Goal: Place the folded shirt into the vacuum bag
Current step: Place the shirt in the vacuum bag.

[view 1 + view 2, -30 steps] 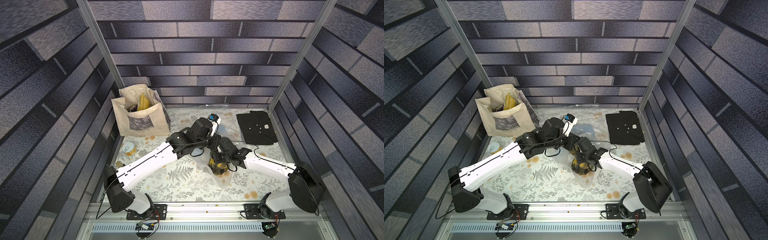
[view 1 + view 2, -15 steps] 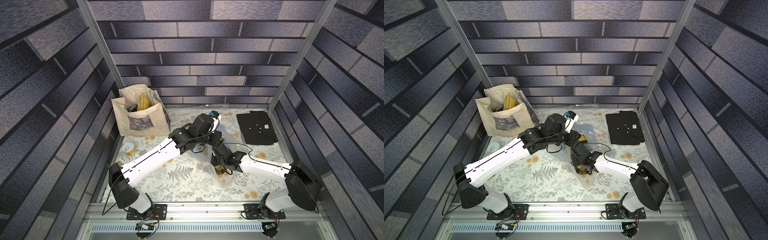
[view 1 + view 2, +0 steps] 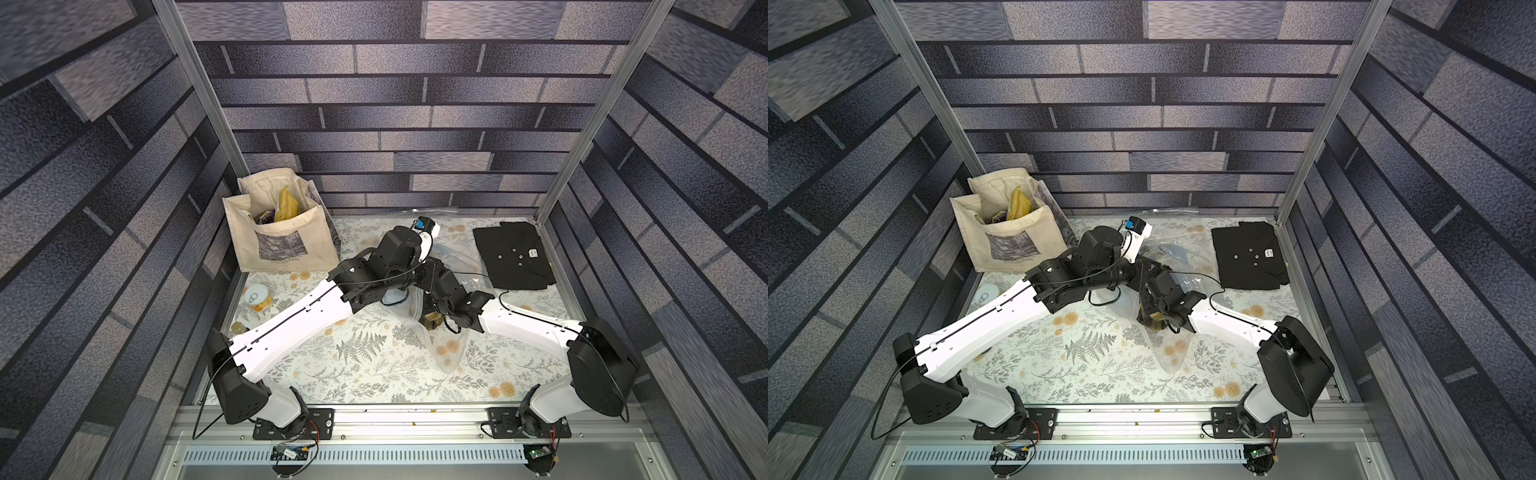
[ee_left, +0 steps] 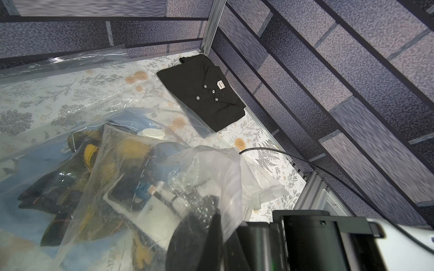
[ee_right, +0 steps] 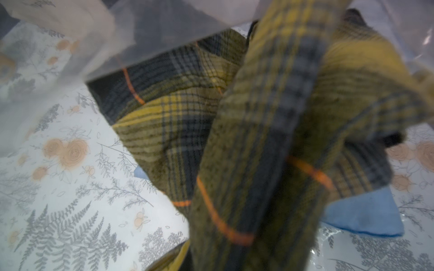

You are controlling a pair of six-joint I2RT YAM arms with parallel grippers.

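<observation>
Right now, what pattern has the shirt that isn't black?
The shirt: yellow-grey plaid, orange lines; best in right wrist view.

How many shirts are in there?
2. A black shirt lies folded in the far right corner; a plaid shirt is bunched inside the clear bag mid-table. Blue cloth in the bag might be another, too hidden to tell.

Both top views look steeply down from above the near edge, covering the whole table [image 3: 374, 386]; the left wrist view faces far right, sharing the black shirt [image 4: 202, 89] with them; the right wrist view sits very close to the plaid shirt [image 5: 258, 140].
</observation>
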